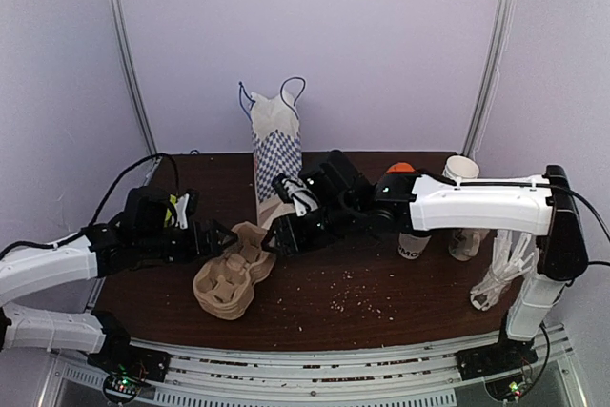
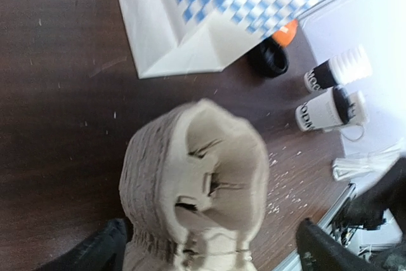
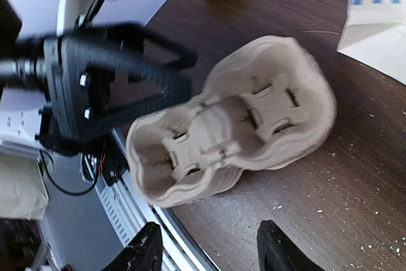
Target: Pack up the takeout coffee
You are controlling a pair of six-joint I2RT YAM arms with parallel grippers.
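Both arms are working over the cardboard cup carrier [image 1: 233,274], which is lying on the table [image 1: 381,297] just in front of the checked paper bag [image 1: 276,154]. The step in hand therefore looks like readying the carrier rather than moving the drink. The left gripper [image 1: 217,235] is standing wide open with its fingers [image 2: 108,249] straddling one end of the carrier; a gap is showing on one side, and it is gripping nothing. The right gripper [image 3: 209,233] is hovering by the same end, its jaws moderately parted with nothing between them. The takeout coffee [image 1: 412,247] is standing on the right part of the table, well apart from the carrier, with its upper half hidden behind the right arm in the overhead view. The left wrist view is showing it next to a stack of cups [image 2: 339,68]. No cup is sitting in any of the carrier's wells, so the packing proper seems not yet begun. Whether the carrier is lying fully flat I cannot tell, and its edge looks layered, as if several were nested together. The next move probably calls for the right arm, the nearer one, to go to the coffee and close around the cup's body below the lid. It would then need to keep the cup upright and lower it squarely into a well while the left gripper is steadying the carrier against sliding.
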